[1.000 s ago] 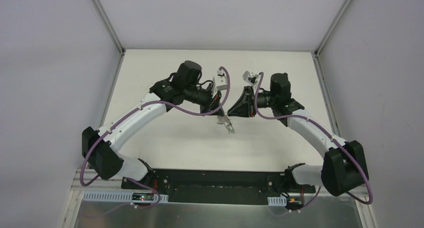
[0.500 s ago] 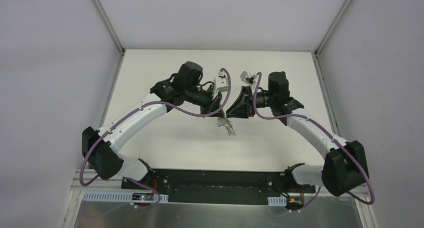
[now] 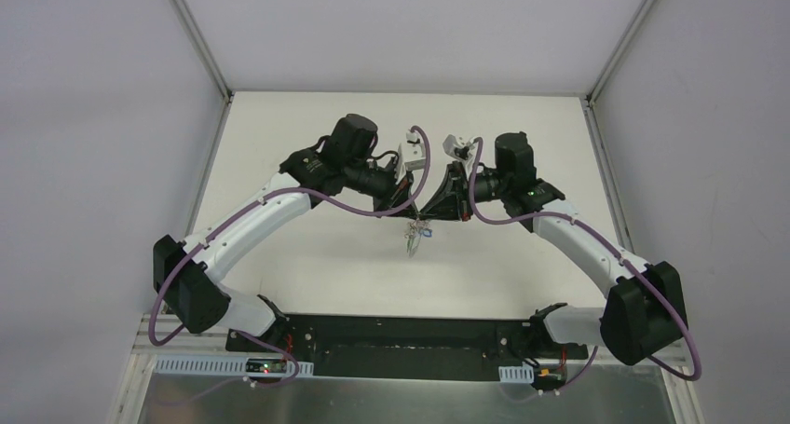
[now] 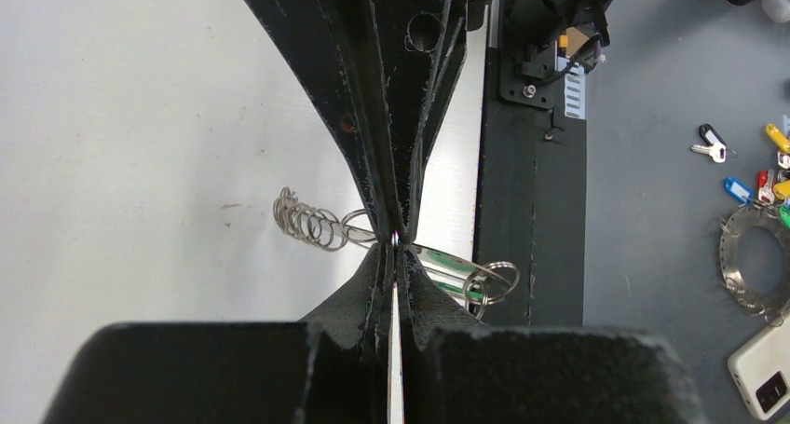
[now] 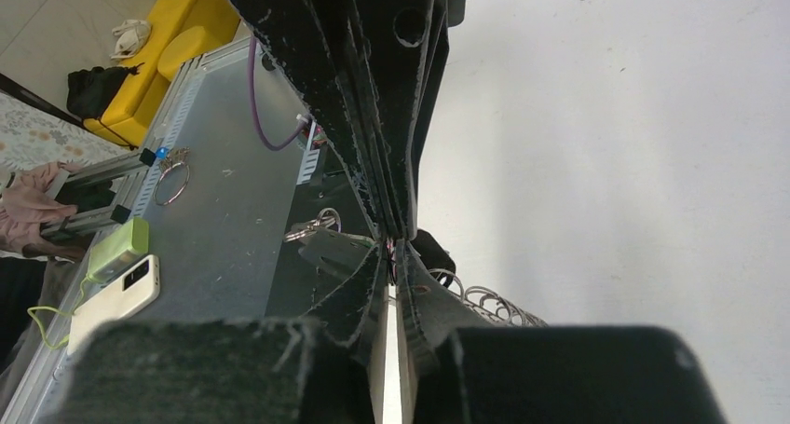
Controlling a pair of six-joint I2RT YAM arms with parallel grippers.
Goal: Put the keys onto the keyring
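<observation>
My left gripper and right gripper meet tip to tip above the middle of the white table. Both are shut on the keyring, which hangs just below them. In the left wrist view my left gripper pinches it; the silvery chain trails left, and a green key with a split ring sticks out right. In the right wrist view my right gripper pinches the same bunch, with the chain, a black key head and rings around it. The blue key shows in the top view.
The black base plate lies at the table's near edge, white walls on the other sides. Off the table there are loose coloured keys, a metal ring and a phone.
My right gripper has moved left and closed the gap to my left gripper. The hanging keyring has swung from lower right to straight below the tips.
</observation>
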